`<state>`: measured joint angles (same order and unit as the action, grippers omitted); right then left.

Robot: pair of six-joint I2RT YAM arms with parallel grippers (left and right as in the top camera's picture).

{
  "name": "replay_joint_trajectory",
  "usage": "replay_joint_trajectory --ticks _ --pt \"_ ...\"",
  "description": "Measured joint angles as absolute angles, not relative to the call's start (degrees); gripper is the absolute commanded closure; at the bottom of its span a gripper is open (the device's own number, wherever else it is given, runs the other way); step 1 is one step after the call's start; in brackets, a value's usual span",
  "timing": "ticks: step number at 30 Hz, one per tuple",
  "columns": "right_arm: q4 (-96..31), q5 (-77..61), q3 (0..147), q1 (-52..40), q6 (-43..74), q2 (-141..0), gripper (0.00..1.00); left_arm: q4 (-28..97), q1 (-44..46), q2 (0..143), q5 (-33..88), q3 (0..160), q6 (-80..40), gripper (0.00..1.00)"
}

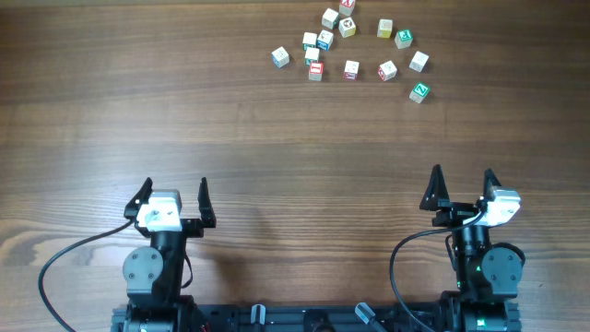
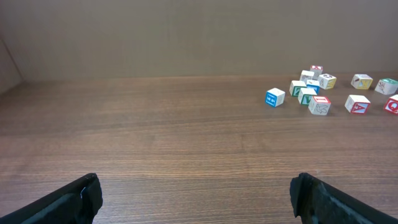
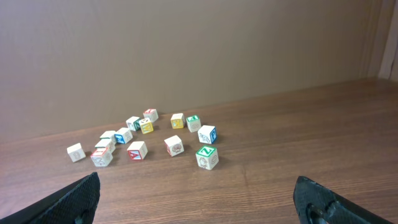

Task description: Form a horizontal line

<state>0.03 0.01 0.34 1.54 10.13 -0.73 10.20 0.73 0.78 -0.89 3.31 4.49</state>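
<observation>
While the cubes (image 1: 351,69) lie scattered: no horizontal line is formed yet. They sit far, right of centre, mostly apart.
Left gripper (image 1: 175,184): fingers spread wide and empty, parked near, at the left. It probably awaits a chosen cube.
Right gripper (image 1: 462,173): fingers likewise apart, holding nothing. It is parked near, below the cluster, so probably better placed to reach.

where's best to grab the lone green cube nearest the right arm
Come straight down and close on two opposite side faces of the green cube. It sits flat on the table, clear of the other cubes, seemingly turned slightly, so rotate the right gripper to match.
</observation>
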Motion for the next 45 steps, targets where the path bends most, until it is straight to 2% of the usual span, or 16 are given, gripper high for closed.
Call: replay_joint_trajectory --ticks 33,37,45 --pt "0.0 0.0 0.4 1.5 10.1 -1.5 0.00 10.2 0.7 0.8 -0.9 3.3 4.5 0.00" --pt "0.1 0.0 0.3 1.5 10.1 -4.3 0.00 10.2 0.7 0.8 -0.9 3.3 4.5 0.00" --pt "0.0 0.0 0.3 1.5 10.1 -19.2 0.00 10.2 0.7 0.8 -0.9 3.3 4.5 0.00"
